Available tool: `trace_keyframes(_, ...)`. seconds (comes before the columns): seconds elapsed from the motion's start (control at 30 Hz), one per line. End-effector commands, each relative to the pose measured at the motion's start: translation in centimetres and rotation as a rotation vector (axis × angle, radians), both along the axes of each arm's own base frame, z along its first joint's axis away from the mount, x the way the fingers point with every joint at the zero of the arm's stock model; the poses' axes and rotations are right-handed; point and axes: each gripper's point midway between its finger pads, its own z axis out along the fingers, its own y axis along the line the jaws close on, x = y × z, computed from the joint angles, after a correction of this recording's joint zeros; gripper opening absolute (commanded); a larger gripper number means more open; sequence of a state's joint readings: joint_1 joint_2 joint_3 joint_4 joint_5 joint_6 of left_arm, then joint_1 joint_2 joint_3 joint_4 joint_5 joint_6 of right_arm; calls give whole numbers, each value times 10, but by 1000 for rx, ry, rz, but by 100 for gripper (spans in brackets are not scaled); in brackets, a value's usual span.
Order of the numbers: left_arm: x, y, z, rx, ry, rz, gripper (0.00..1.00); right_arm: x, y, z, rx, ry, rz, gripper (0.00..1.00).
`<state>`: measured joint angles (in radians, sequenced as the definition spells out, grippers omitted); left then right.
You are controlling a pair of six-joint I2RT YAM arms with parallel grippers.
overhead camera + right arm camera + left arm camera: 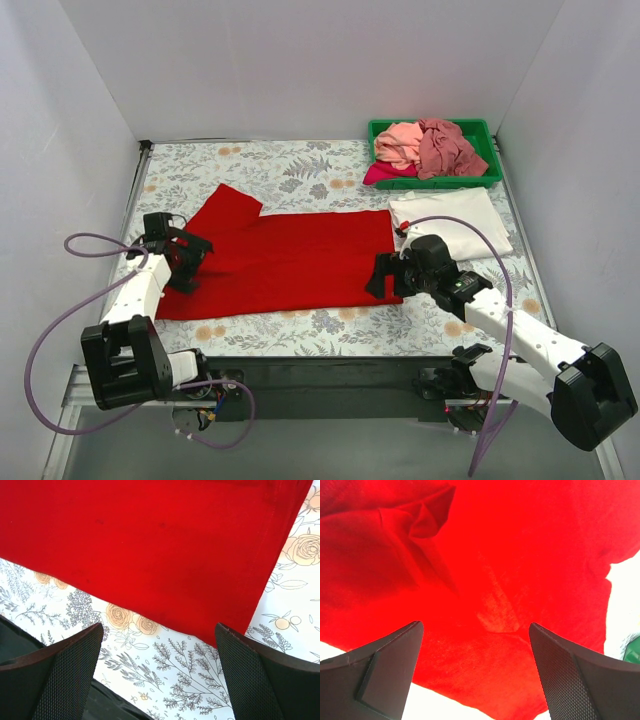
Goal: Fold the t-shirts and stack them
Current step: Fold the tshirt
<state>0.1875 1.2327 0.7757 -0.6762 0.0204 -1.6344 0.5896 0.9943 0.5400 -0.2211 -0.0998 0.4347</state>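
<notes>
A bright red t-shirt lies spread flat across the middle of the table, one sleeve pointing to the far left. My left gripper hovers open over its left end. In the left wrist view the red cloth, with a creased fold at upper left, fills the space between the fingers of my left gripper. My right gripper stands open at the shirt's right near corner. The right wrist view shows that corner just ahead of the right gripper, with nothing between the fingers. A folded white t-shirt lies at the right.
A green tray at the back right holds crumpled light pink, dusty rose and magenta t-shirts. A floral tablecloth covers the table. White walls close in the left, back and right sides. The table's dark front edge is near.
</notes>
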Motion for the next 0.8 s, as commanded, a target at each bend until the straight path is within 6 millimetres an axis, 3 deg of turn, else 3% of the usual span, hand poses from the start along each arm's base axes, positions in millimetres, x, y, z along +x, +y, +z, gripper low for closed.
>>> trace_keyframes(0.0, 8, -7, -2, -28, -44, -38, 86, 10, 2, 14, -2, -39, -9, 98)
trace_keyframes(0.2, 38, -4, -11, -33, -92, -35, 87, 11, -1, 14, -12, -41, -28, 98)
trace_keyframes(0.27, 56, 4, -25, -6, -84, -40, 87, 11, -2, 16, -11, -49, -33, 98)
trace_keyframes(0.3, 72, 7, -19, 1, -94, -46, 87, 11, -4, 15, -16, -49, -35, 98)
trace_keyframes(0.33, 75, 5, -23, -15, -65, -60, 87, 10, -5, 14, -18, -49, -38, 98)
trace_keyframes(0.37, 78, 5, -39, -25, -15, -78, 87, 10, -7, 14, -24, -49, -46, 98)
trace_keyframes(0.47, 97, 13, -45, 1, -4, -74, 87, 10, -11, 15, -38, -55, -58, 98)
trace_keyframes(0.63, 110, 16, -36, 14, -25, -85, 87, 8, -15, 15, -41, -60, -68, 98)
trace_keyframes(0.77, 114, 7, -14, -26, -75, -118, 87, 8, -15, 14, -45, -54, -69, 98)
